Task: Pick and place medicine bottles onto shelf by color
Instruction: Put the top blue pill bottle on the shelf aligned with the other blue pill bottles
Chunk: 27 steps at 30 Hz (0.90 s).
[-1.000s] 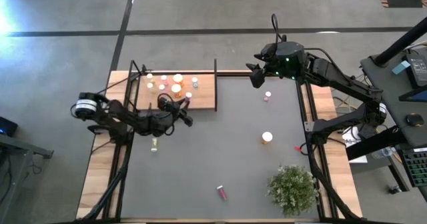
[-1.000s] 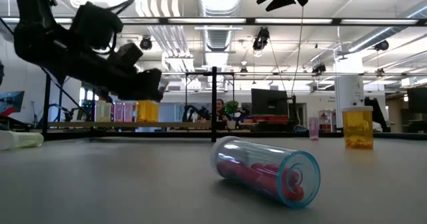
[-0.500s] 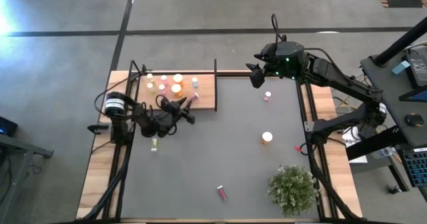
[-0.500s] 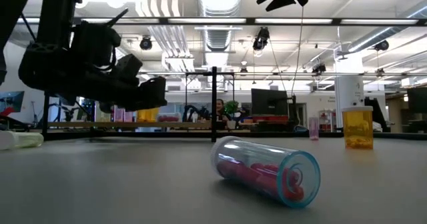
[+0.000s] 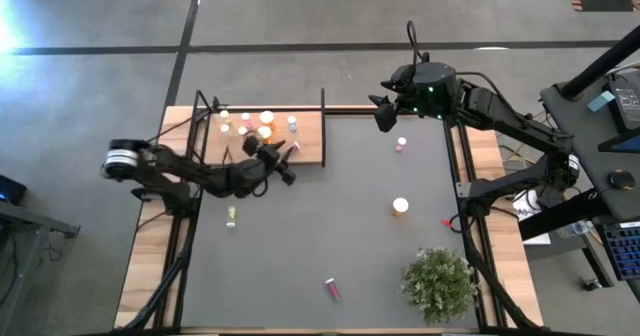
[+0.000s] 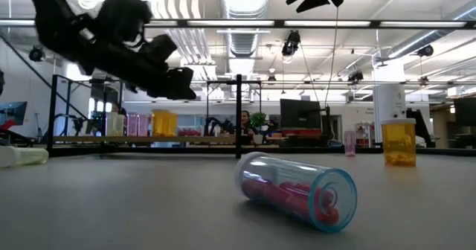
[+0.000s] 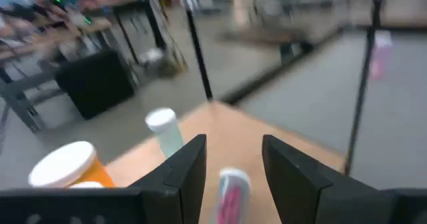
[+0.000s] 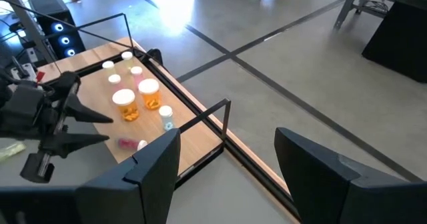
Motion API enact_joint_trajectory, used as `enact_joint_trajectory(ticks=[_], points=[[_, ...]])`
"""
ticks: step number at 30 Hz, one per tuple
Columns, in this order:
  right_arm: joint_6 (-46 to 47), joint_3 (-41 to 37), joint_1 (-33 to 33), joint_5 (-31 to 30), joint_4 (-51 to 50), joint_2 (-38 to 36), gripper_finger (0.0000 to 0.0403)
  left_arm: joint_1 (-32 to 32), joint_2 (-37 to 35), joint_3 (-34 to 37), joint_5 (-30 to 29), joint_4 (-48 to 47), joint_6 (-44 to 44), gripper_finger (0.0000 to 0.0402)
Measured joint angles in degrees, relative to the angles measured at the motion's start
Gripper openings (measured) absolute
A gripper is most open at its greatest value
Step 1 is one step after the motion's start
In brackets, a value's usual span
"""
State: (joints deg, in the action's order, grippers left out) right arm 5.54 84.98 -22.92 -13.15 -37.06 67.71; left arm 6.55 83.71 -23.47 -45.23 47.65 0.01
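Observation:
The light-wood shelf [image 5: 308,136] lies at the table's far left and bears several white-capped bottles, among them orange ones [image 5: 265,126] and a clear one [image 5: 292,123]. A pink bottle [image 5: 289,150] lies on its side near the shelf's near right corner; it also shows in the left wrist view [image 7: 230,196] and the right wrist view [image 8: 130,143]. My left gripper [image 5: 279,166] is open and empty, above the shelf in the left wrist view, with the pink bottle below and between its fingers [image 7: 190,167]. My right gripper [image 5: 383,112] is open and empty, high over the table's far right.
On the tabletop: a yellow-green bottle [image 5: 231,216] lying near the left edge, a small pink bottle [image 5: 401,144], an orange bottle [image 5: 400,207], a pink bottle lying near the front [image 5: 331,289], and a bushy plant [image 5: 438,284]. A black frame post [image 5: 323,126] stands at the shelf's right end.
My left gripper has gone up, away from the shelf, and a little toward the far edge. The pink bottle has tipped from upright onto its side on the shelf.

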Motion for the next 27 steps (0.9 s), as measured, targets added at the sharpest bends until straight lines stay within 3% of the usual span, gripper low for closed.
enact_joint_trajectory(ticks=[6,10,19,27], points=[[0.0,0.0,0.01,0.0,0.0,0.0,0.0233,4.45,-7.05,-13.27,10.38,-39.04,-9.6,0.013],[0.0,0.0,0.0,0.0,0.0,0.01,0.0233,8.5,-6.44,-22.8,18.65,-56.66,-10.23,0.013],[0.0,-0.01,0.01,0.0,0.0,0.0,0.0233,15.63,1.4,-39.23,33.95,-80.21,-13.16,0.013],[0.0,-0.01,0.01,0.0,0.0,0.0,0.0233,17.11,9.71,-47.3,36.49,-88.52,-15.82,0.0138]])
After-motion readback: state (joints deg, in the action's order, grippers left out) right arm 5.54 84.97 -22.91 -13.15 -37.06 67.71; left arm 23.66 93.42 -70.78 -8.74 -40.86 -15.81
